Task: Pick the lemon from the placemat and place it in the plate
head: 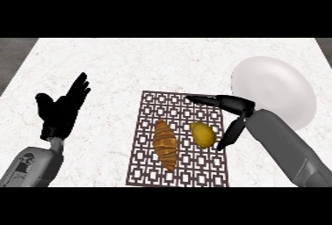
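Note:
A yellow lemon (203, 134) lies on the right half of a brown patterned placemat (178, 105). My right hand (236, 105) hovers just right of and above the lemon, open, fingers stretched left over the mat and thumb pointing down beside the lemon without touching it. A white plate (276, 90) sits on the counter to the right of the mat, partly behind my right forearm. My left hand (60, 112) rests open at the left, fingers up, away from the mat.
A brown croissant (165, 145) lies on the placemat just left of the lemon. The white marble counter (130, 61) stretches behind and to the left of the mat, with a dark edge at the far left.

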`<state>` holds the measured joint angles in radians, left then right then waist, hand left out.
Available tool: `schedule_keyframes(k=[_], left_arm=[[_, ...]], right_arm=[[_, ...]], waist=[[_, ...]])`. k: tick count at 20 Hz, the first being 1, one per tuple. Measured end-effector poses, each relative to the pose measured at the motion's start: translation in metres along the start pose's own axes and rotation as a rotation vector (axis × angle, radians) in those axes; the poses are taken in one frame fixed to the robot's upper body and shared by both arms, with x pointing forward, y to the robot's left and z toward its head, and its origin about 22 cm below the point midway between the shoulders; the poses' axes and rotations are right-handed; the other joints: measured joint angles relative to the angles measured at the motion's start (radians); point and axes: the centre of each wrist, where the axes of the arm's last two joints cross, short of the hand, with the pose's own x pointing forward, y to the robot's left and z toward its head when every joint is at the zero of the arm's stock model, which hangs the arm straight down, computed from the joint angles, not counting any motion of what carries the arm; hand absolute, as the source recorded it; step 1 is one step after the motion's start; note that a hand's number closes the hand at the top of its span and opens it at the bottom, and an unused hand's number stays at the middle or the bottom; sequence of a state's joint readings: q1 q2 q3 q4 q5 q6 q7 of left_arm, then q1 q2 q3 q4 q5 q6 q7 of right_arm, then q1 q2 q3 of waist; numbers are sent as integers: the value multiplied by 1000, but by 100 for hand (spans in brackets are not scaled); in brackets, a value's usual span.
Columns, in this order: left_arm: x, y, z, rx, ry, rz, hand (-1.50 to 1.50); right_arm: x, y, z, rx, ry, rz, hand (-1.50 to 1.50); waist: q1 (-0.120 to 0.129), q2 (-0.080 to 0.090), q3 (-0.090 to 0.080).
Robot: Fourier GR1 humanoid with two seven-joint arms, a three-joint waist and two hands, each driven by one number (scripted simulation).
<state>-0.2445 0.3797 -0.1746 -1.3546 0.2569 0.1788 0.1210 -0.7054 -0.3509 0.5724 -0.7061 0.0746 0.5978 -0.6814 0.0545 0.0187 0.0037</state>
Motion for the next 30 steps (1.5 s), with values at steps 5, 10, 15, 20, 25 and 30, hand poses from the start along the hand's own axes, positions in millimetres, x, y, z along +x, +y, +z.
schedule_keyframes(k=[5,10,15,20,25,30], left_arm=[[-3,3,0,6,5,3,0],[-7,5,6,13,6,0,0],[-7,14,6,18,8,0,0],[-4,9,5,20,11,3,0],[-5,10,5,20,15,1,0],[-4,8,3,29,12,3,0]], right_arm=[[2,-1,-13,62,13,66,-150],[-2,6,-26,93,17,99,-150],[-6,15,-40,121,16,122,-150],[-5,14,-51,151,21,159,-150],[-8,28,-61,223,-5,208,150],[-7,35,-66,247,-71,236,150]], waist=[[-3,-1,-1],[-5,-4,-1],[-16,-6,-2],[-18,-8,-3],[-23,-10,-4],[-25,-10,-3]])
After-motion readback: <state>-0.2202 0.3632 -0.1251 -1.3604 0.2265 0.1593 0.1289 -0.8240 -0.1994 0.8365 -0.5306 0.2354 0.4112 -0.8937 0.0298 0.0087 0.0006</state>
